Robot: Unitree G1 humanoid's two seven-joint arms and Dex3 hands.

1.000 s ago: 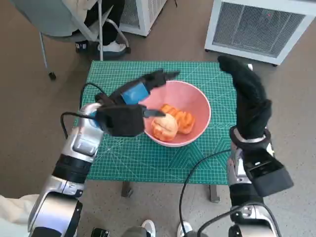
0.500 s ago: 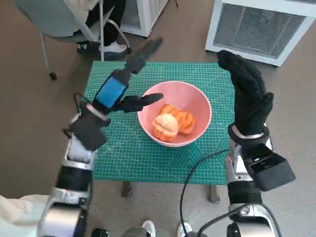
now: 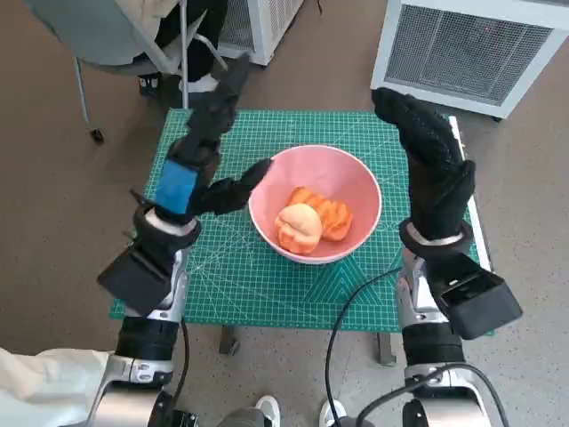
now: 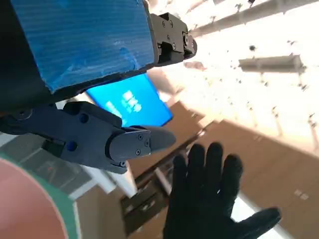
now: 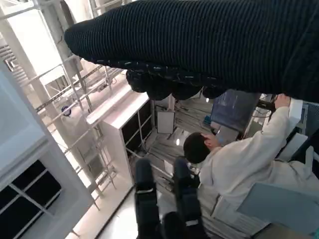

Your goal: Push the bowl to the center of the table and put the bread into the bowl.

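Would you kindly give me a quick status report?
Both robot hands, left and right, raised, open. Bread in pink bowl, mid-table. Nothing obstructing.

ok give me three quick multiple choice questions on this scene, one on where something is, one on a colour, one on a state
1. Where is the bread?
A. on the floor
B. inside the bowl
C. on the mat beside the bowl

2. What colour is the bowl?
A. pink
B. white
C. blue

3. How is the left hand?
A. gripping the bread
C. gripping the bowl's rim
B. holding nothing, fingers apart

Answers: 1 B, the orange pieces lie within the bowl's wall. 2 A, its wall is pink against the green mat. 3 B, the head view shows it raised beside the bowl with fingers spread; the right hand is empty too.
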